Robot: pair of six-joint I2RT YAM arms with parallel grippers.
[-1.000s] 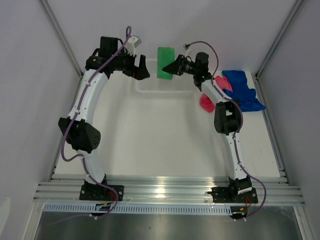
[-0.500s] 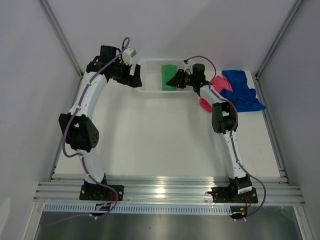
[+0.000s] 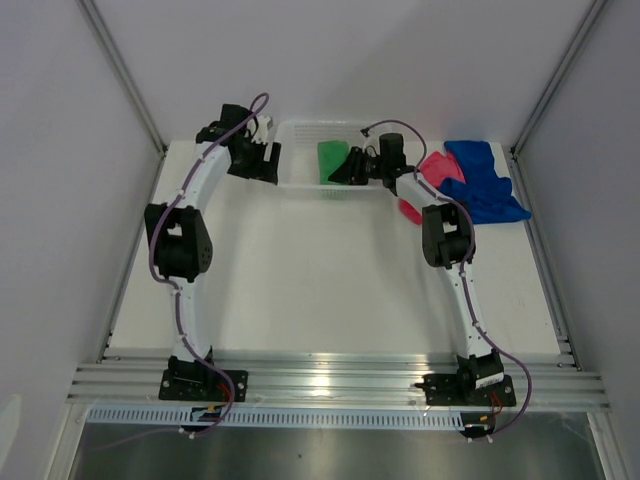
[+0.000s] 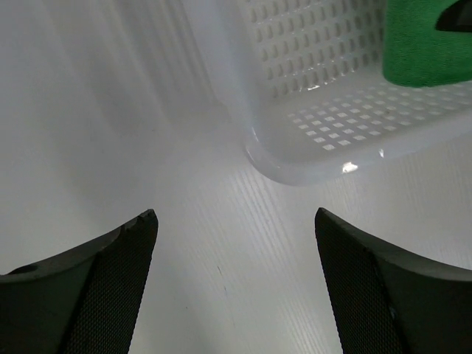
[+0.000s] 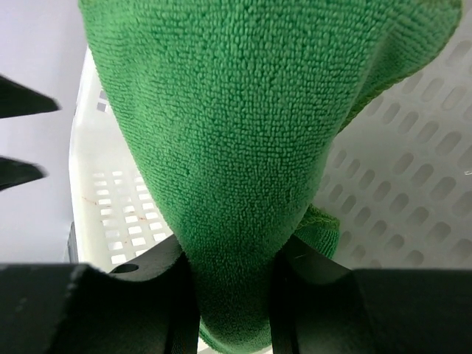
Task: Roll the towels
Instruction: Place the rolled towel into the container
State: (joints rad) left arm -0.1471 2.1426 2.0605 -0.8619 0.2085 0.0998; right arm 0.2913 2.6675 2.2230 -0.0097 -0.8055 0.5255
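The left arm arches forward, and the left gripper (image 3: 268, 160) hangs with its jaws spread wide and empty just beside the left end of the white slotted basket (image 3: 298, 124). The right arm stretches out over the basket, and the right gripper (image 5: 236, 276) is clamped on the green towel (image 5: 236, 147).

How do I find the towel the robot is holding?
Look at the white basket at the far edge of the table. The green towel hangs over it, pinched by the right gripper. The pink towel and blue towel lie outside, further right.
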